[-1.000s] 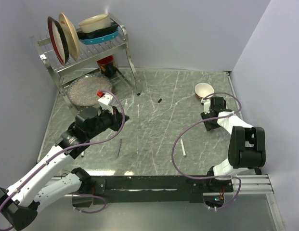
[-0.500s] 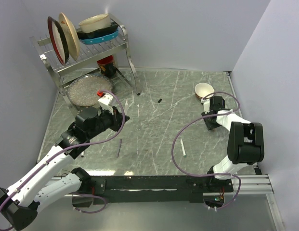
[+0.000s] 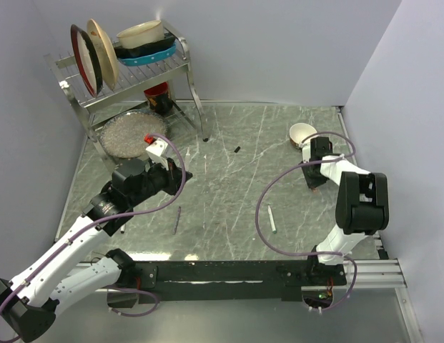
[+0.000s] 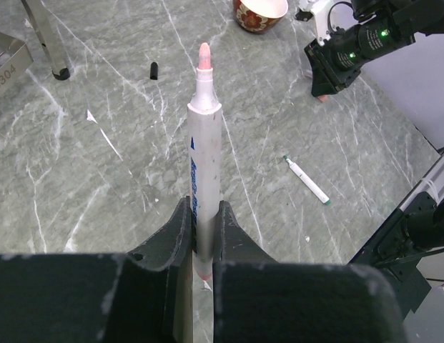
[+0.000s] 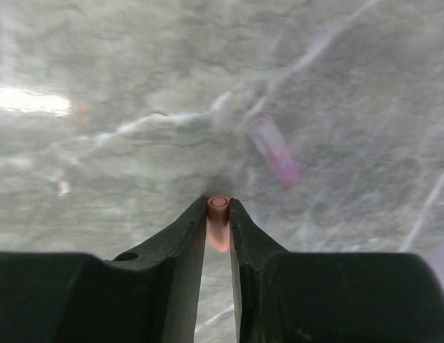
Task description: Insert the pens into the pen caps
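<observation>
My left gripper [image 3: 183, 174] [image 4: 204, 214] is shut on a white-barrelled pen [image 4: 205, 157] with a bare red-orange tip, which points toward the table's middle. My right gripper [image 3: 316, 183] [image 5: 219, 211] points down at the table near the right side and is closing on a short red-orange pen cap [image 5: 219, 218], whose open end faces away from the camera. That gripper also shows in the left wrist view [image 4: 324, 89]. A green-tipped pen [image 3: 272, 219] [image 4: 307, 181] lies on the table. A black cap [image 3: 237, 149] [image 4: 154, 70] lies further back. Another slim pen [image 3: 176, 218] lies at the front left.
A metal dish rack [image 3: 175, 66] with plates and bowls stands at the back left, with a glass plate [image 3: 125, 133] under it. A small bowl [image 3: 302, 133] [image 4: 261, 11] sits behind my right gripper. A blurred pink shape [image 5: 277, 151] shows on the table past the right jaws.
My right arm has swung its elbow in and shifted the gripper slightly right and back, now closing on the cap. The left arm has not moved.
</observation>
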Action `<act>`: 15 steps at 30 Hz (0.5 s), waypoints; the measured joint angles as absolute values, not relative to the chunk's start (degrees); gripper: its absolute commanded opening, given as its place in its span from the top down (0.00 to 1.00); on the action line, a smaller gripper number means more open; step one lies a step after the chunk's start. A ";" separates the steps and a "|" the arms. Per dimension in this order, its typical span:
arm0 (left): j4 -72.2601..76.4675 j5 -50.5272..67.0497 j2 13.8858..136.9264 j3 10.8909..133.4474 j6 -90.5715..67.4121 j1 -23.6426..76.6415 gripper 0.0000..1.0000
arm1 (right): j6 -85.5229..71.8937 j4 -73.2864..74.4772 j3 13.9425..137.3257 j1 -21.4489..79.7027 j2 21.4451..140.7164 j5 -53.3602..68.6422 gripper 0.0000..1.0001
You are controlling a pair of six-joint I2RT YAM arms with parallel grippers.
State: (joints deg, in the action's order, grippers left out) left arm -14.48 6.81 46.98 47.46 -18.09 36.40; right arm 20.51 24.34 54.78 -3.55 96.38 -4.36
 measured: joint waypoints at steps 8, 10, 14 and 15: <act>-14.48 6.63 46.92 47.46 -18.06 36.40 0.99 | 11.03 28.49 58.33 6.37 96.53 -1.13 0.75; -14.48 6.57 46.72 47.46 -18.04 36.40 0.99 | 8.62 28.40 59.02 9.76 96.53 -0.62 0.74; -14.44 6.13 46.15 47.46 -17.85 36.40 0.99 | 4.45 28.23 59.68 15.35 97.08 -1.48 0.73; -14.46 6.11 46.11 47.46 -17.78 36.40 0.99 | 3.51 28.38 59.96 16.19 97.56 -2.13 0.73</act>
State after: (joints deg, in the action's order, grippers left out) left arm -14.46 6.11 46.11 47.46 -17.78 36.40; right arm 3.51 28.38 59.96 16.19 97.56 -2.13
